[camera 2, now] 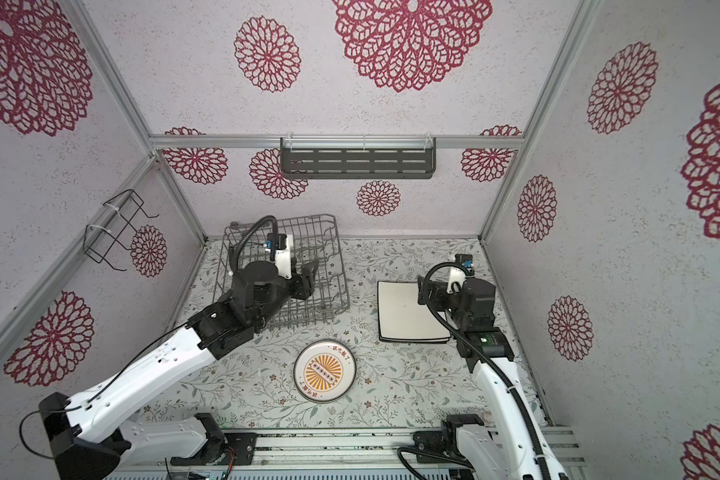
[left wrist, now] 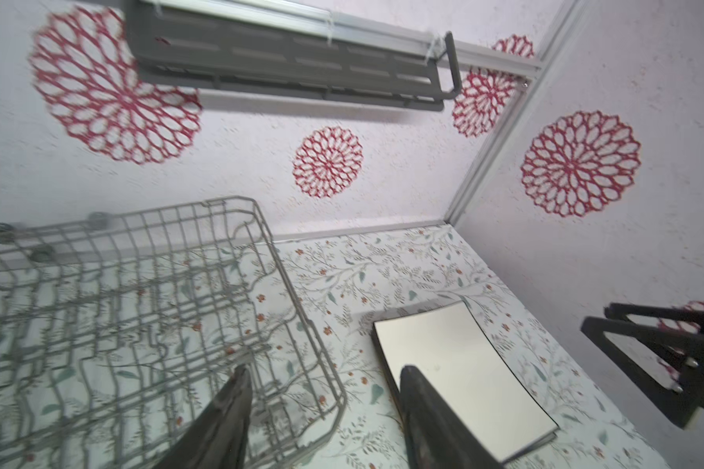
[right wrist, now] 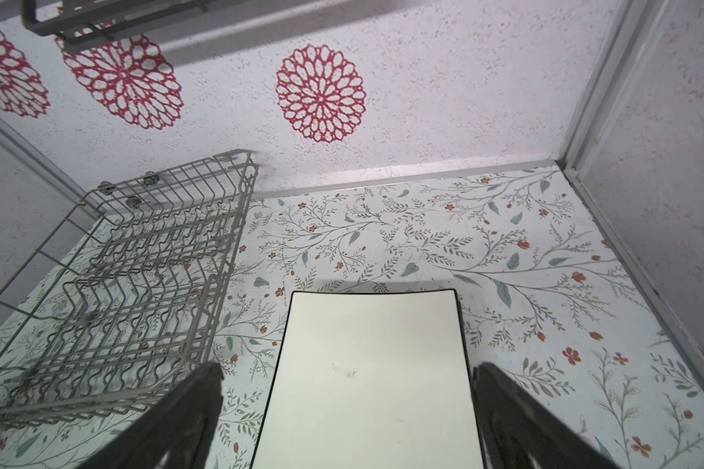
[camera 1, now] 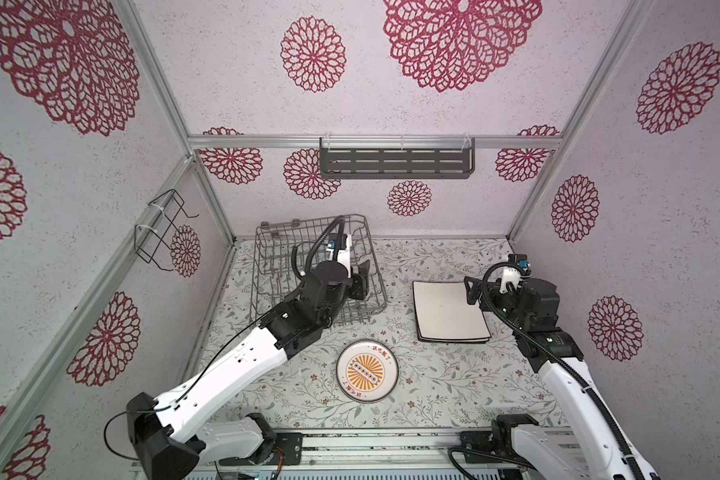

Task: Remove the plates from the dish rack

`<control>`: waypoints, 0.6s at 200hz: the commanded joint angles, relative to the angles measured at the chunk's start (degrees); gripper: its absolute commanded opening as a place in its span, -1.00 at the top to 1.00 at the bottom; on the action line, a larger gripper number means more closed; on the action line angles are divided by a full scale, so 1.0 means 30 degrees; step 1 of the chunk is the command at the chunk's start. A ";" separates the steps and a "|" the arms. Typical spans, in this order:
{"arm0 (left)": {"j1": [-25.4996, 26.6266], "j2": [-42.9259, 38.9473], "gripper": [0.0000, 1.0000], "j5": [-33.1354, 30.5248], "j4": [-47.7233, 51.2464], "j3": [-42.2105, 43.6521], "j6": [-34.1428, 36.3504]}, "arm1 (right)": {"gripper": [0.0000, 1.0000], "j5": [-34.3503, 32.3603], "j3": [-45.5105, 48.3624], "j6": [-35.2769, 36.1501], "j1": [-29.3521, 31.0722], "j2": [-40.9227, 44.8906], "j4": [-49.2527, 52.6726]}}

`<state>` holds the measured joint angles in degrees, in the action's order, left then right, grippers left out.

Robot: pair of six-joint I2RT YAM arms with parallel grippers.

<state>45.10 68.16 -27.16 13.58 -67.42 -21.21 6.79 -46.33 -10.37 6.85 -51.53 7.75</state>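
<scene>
Overhead, dish rack (camera 1: 279,232): at the back left of the counter (camera 1: 433,257). No plate shows between its tines in both top views, so the unloading looks finished.
Overhead, plates: the round plates (camera 1: 367,370) lie stacked in front of the rack. The square plates (camera 1: 449,311) are piled well to its right, with darker edges showing under the white top one.
Overhead, left end effector (camera 1: 362,277): hangs over the rack's right side, released, with nothing in it.
Overhead, right end effector (camera 1: 472,291): at the far right corner of the square pile, spread wide and holding nothing.
Overhead only: the round plates; neither wrist camera catches them.
Left wrist, risk: the fingers (left wrist: 228,418) stand apart, and the rack's rim wire runs close by one of them. A low retreat could hook the rim or a tine and drag the light rack across the counter.
Left wrist only: the right end effector (left wrist: 602,320) is seen from the side beyond the square pile. Whether it touches the pile cannot be told.
Right wrist, risk: the open jaws straddle the top square plate (right wrist: 366,385). A drop or a sideways sweep could shove it off the pile.
Right wrist only: a faint smudge shows on that plate's face, and the rack's tine rows show bare from the side.
</scene>
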 commanded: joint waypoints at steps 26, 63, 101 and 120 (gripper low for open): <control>-0.2171 -0.4354 -0.48 -0.4180 -0.1408 0.4007 0.1626 | -0.98 -0.2789 -0.0776 0.1399 0.3008 0.0311 -0.0052; -0.3453 -0.8400 -0.86 -0.6298 -0.4769 0.9016 0.3701 | -0.98 -0.3774 -0.0395 0.1442 0.3711 -0.0050 0.0033; -0.4351 -1.2565 -0.95 -0.9563 -0.9274 1.3733 0.7271 | -0.98 -0.4522 0.0998 0.1622 0.3851 0.0575 -0.0935; -0.5346 -1.4105 -0.95 -0.9261 -1.1807 1.6110 0.7944 | -0.98 -0.5346 0.1606 0.1834 0.3867 0.1057 -0.1231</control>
<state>31.99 30.20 -51.29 -8.47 -25.30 -4.62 -4.75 -43.03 -6.70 18.06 -50.78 7.11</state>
